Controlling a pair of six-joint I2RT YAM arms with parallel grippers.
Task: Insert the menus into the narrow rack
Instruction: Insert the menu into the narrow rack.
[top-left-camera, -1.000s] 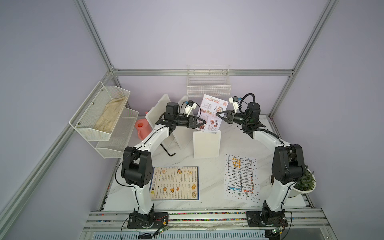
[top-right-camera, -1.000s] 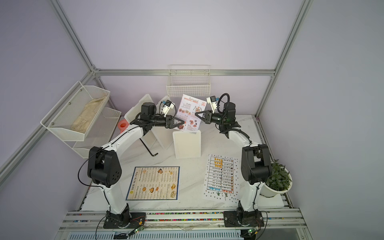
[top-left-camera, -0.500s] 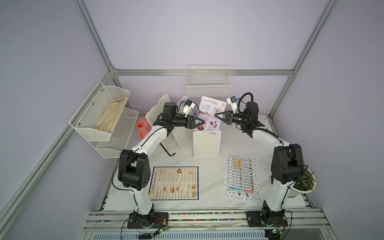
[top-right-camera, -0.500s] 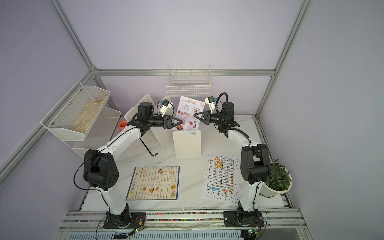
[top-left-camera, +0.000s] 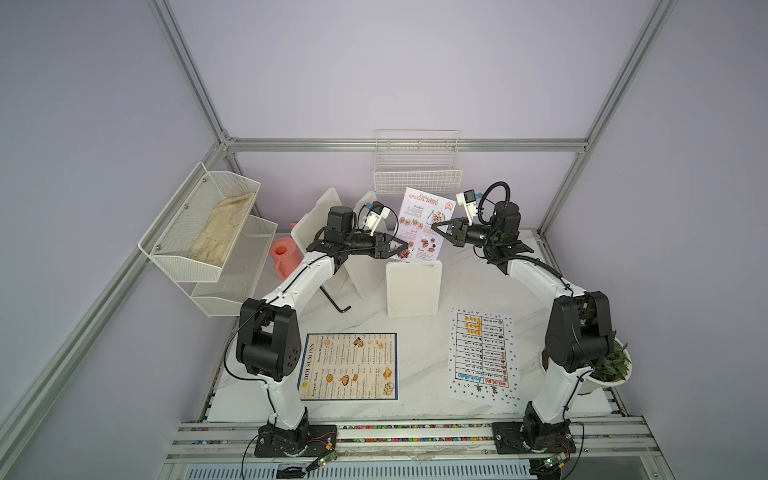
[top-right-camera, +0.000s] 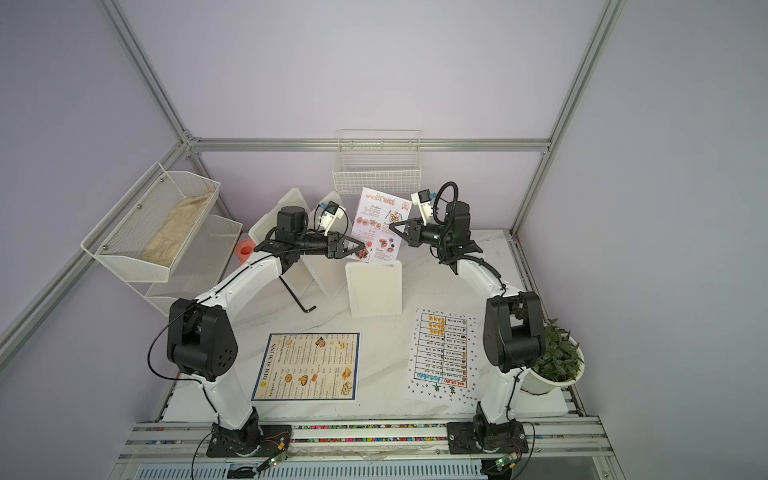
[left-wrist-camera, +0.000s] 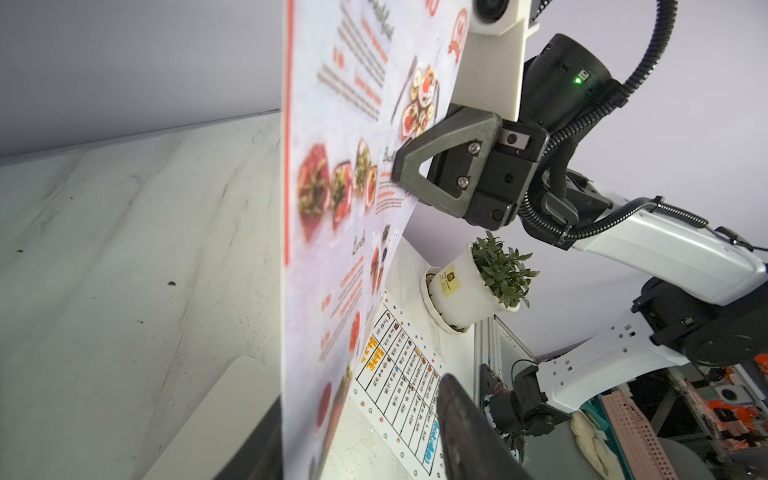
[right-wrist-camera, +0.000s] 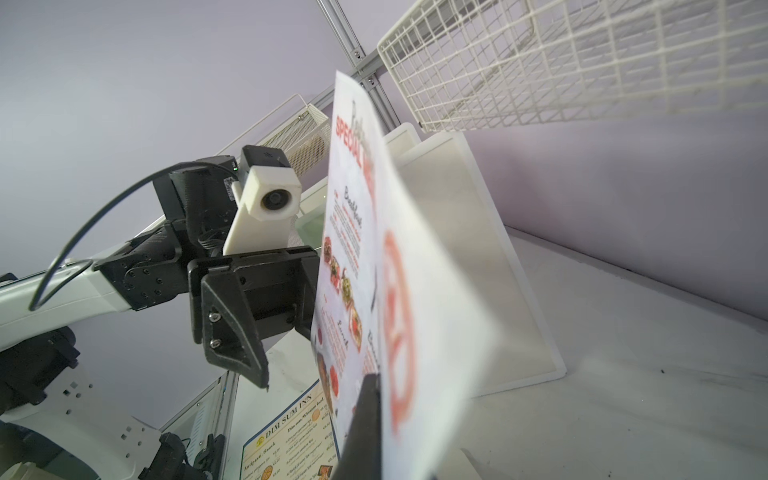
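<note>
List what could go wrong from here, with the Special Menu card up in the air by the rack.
The right claw pinches only an edge of the Special Menu card. The thin sheet could twist or slip when the open left claw grips it.
The card's bottom edge might catch on top of the white rack and buckle.
The wire basket sits near the card's top, so lifting could snag it.

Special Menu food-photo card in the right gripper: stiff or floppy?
Probably fairly stiff: pinched at one edge by the right gripper, the small food-photo Special Menu card stands upright with only a slight bow. Likely light and thin, so it may flex on hitting the white rack.
</note>
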